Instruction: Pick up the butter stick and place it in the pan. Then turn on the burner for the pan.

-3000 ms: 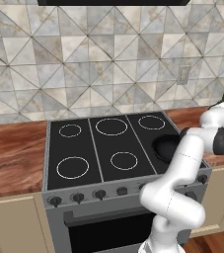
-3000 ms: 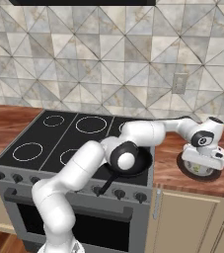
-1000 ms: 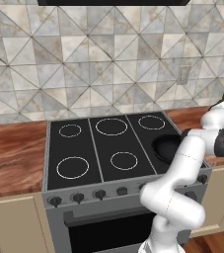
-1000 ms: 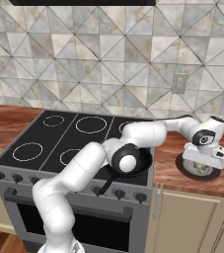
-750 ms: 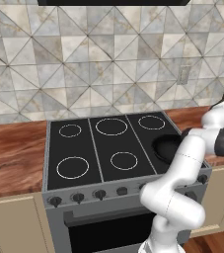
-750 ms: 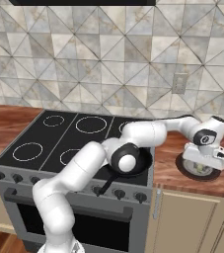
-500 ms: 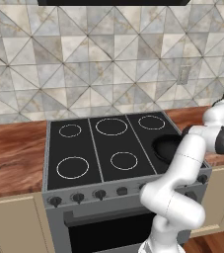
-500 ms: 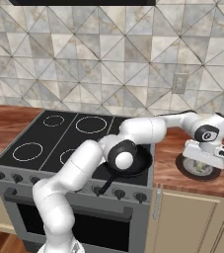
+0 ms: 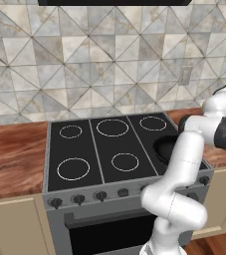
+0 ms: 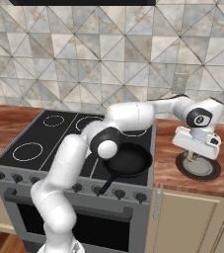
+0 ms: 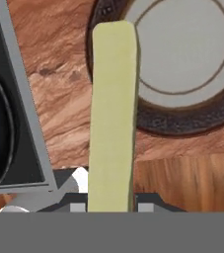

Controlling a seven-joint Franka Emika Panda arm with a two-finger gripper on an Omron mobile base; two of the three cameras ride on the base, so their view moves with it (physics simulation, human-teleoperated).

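Home kitchen, black six-ring stove (image 9: 109,149) with front knobs, tiled backsplash (image 9: 109,60), wooden countertop (image 9: 12,154), cream cabinets (image 10: 192,222)

Stove, counter and a grey dish

A flat grey dish (image 10: 200,167) with a dark rim sits on the wooden counter (image 10: 182,179), at 3 o'clock from the black six-burner stove (image 9: 109,149).

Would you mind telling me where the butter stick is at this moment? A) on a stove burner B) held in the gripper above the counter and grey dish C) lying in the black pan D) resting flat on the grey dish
B: in the hand view the butter stick rises from the gripper, in front of the grey dish and wooden counter, while the pan sits empty on the stove.
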